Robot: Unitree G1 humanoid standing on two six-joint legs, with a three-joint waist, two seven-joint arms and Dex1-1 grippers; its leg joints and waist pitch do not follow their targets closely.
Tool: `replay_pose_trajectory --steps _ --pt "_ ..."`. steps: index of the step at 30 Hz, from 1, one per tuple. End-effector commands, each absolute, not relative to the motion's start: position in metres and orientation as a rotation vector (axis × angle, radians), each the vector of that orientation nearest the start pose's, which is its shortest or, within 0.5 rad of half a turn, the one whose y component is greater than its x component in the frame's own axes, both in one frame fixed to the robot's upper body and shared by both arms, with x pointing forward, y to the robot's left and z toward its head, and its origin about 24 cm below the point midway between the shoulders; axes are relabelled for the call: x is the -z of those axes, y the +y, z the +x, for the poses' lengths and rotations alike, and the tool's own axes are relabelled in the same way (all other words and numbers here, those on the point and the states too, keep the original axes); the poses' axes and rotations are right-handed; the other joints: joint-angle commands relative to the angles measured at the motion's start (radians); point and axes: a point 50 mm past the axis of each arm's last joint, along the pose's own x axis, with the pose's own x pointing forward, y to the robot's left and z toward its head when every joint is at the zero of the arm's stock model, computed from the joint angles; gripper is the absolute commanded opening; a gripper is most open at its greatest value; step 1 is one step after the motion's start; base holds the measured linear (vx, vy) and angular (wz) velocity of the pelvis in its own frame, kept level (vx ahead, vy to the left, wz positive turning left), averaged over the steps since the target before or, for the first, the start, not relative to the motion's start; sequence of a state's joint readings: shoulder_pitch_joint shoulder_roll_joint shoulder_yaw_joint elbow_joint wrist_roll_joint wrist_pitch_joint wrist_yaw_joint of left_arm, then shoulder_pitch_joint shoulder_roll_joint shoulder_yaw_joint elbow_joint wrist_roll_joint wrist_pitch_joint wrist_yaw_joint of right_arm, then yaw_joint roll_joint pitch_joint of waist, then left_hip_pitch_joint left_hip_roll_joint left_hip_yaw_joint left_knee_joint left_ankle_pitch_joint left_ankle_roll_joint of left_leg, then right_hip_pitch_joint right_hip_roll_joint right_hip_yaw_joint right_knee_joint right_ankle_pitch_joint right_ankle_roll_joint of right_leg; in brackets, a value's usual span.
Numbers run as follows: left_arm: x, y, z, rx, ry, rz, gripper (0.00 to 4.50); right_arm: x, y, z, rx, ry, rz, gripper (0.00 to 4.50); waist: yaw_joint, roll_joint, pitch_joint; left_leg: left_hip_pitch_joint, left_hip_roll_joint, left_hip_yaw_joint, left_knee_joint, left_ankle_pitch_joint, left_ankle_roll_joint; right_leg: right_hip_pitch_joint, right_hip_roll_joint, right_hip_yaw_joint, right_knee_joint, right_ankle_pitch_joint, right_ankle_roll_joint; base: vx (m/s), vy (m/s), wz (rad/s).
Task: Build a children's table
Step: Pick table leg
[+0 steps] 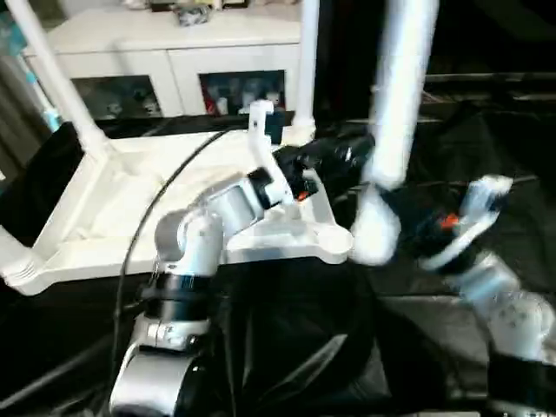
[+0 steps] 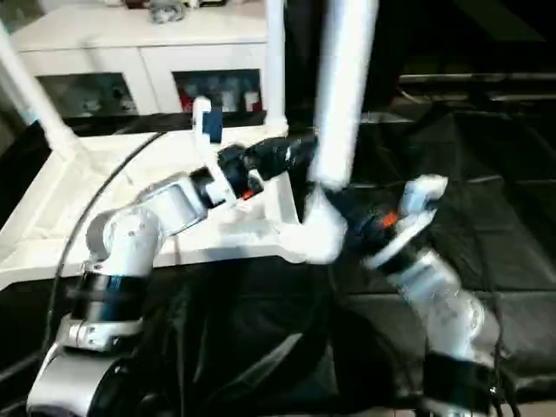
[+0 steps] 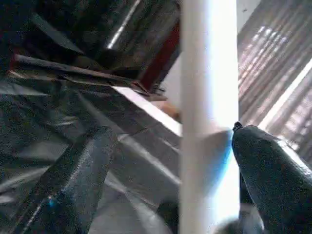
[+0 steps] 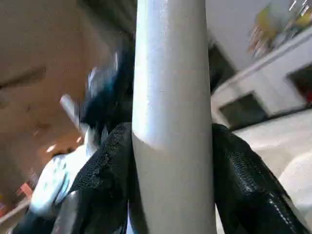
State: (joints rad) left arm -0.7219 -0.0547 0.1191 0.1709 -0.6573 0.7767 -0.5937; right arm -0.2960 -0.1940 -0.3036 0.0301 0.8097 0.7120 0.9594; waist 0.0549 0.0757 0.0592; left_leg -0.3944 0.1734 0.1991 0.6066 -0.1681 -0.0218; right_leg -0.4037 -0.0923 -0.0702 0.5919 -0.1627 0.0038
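behind, cabinet [image 1: 174, 52]; right pincer [image 4: 170, 146] grips leg [image 4: 170, 73], seemingly unlabelled.

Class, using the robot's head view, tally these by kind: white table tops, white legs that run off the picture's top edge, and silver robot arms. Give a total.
Table top: 1
Legs: 3
Robot arms: 2
Total: 6
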Motion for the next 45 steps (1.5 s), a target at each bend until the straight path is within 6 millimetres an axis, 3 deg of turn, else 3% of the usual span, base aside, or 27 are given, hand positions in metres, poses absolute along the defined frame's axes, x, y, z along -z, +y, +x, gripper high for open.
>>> replay_pose_trajectory --steps 1,3,6,9,13,20,26,34,35,38,41,43,45 --pt "-0.182 0.044 0.326 1.139 0.100 -0.722 4.27 -0.104 -0.159 0.275 -1.048 0.064 0.590 1.86 0.004 -0.028 -0.069 0.024 0.038 -0.030 -0.071 -0.265 0.024 0.034 -0.053 0.027 -0.108 -0.527 -0.103 0.000 0.000 0.00" --pt "-0.182 0.041 0.323 1.172 0.121 -0.745 4.50 -0.100 -0.153 0.278 -1.039 0.114 0.475 1.86 0.000 -0.032 -0.068 0.018 0.036 -0.031 -0.070 -0.258 0.017 0.038 -0.054 0.026 -0.107 -0.543 -0.096 0.000 0.000 0.00" --pt "-0.180 0.038 0.319 1.198 0.142 -0.753 4.50 -0.104 -0.145 0.278 -1.051 0.129 0.422 1.86 -0.002 -0.033 -0.068 0.023 0.036 -0.030 -0.069 -0.261 0.032 0.033 -0.051 0.026 -0.112 -0.556 -0.080 0.000 0.000 0.00" --pt "-0.178 0.038 0.318 1.173 0.154 -0.721 4.50 -0.108 -0.136 0.281 -1.055 0.129 0.349 1.86 -0.001 -0.032 -0.070 0.021 0.041 -0.032 -0.074 -0.250 0.037 0.035 -0.050 0.027 -0.105 -0.508 -0.088 0.000 0.000 0.00" --pt "-0.168 0.043 0.334 0.928 0.192 -0.672 4.50 -0.112 -0.126 0.297 -0.910 0.126 0.211 1.86 -0.009 -0.034 -0.072 0.019 0.045 -0.031 -0.076 -0.224 0.035 0.035 -0.047 0.030 -0.096 -0.406 -0.118 0.000 0.000 0.00" --pt "-0.161 0.051 0.344 0.707 0.209 -0.688 3.95 -0.114 -0.102 0.306 -0.830 0.123 0.149 1.86 -0.008 -0.032 -0.081 0.017 0.043 -0.026 -0.066 -0.149 0.070 0.043 -0.048 0.033 -0.079 -0.256 -0.175 0.000 0.000 0.00" --pt "-0.156 0.057 0.351 0.550 0.186 -0.722 3.42 -0.114 -0.085 0.305 -0.834 0.112 0.127 1.86 -0.008 -0.030 -0.085 0.013 0.044 -0.027 -0.061 -0.101 0.098 0.049 -0.047 0.034 -0.067 -0.174 -0.197 0.000 0.000 0.00" --pt "-0.156 0.060 0.353 0.516 0.182 -0.716 2.93 -0.114 -0.084 0.305 -0.821 0.111 0.113 1.86 -0.008 -0.029 -0.078 0.017 0.046 -0.027 -0.067 -0.162 0.070 0.046 -0.048 0.035 -0.076 -0.262 -0.179 0.000 0.000 0.00" --pt "-0.156 0.060 0.353 0.516 0.182 -0.715 2.87 -0.114 -0.084 0.305 -0.818 0.111 0.110 1.86 -0.008 -0.023 -0.079 0.018 0.046 -0.028 -0.068 -0.169 0.063 0.045 -0.049 0.035 -0.076 -0.269 -0.175 0.000 0.000 0.00" --pt "-0.156 0.058 0.353 0.531 0.180 -0.722 2.54 -0.114 -0.085 0.305 -0.812 0.109 0.106 1.86 -0.009 -0.027 -0.078 0.018 0.045 -0.028 -0.068 -0.179 0.056 0.046 -0.048 0.035 -0.078 -0.266 -0.170 0.000 0.000 0.00" --pt "-0.159 0.055 0.350 0.570 0.173 -0.729 2.40 -0.114 -0.087 0.307 -0.790 0.109 0.105 1.86 -0.009 -0.025 -0.081 0.017 0.044 -0.028 -0.067 -0.165 0.057 0.046 -0.049 0.036 -0.075 -0.244 -0.174 0.000 0.000 0.00" --pt "-0.161 0.052 0.347 0.633 0.167 -0.705 2.07 -0.115 -0.089 0.308 -0.792 0.129 0.166 2.42 -0.009 -0.023 -0.082 0.016 0.045 -0.028 -0.066 -0.153 0.062 0.047 -0.048 0.035 -0.072 -0.222 -0.182 0.000 0.000 0.00" --pt "-0.163 0.048 0.342 0.730 0.160 -0.658 1.94 -0.117 -0.092 0.306 -0.826 0.145 0.219 2.63 -0.007 -0.024 -0.083 0.017 0.044 -0.028 -0.065 -0.145 0.077 0.049 -0.048 0.035 -0.071 -0.211 -0.189 0.000 0.000 0.00"
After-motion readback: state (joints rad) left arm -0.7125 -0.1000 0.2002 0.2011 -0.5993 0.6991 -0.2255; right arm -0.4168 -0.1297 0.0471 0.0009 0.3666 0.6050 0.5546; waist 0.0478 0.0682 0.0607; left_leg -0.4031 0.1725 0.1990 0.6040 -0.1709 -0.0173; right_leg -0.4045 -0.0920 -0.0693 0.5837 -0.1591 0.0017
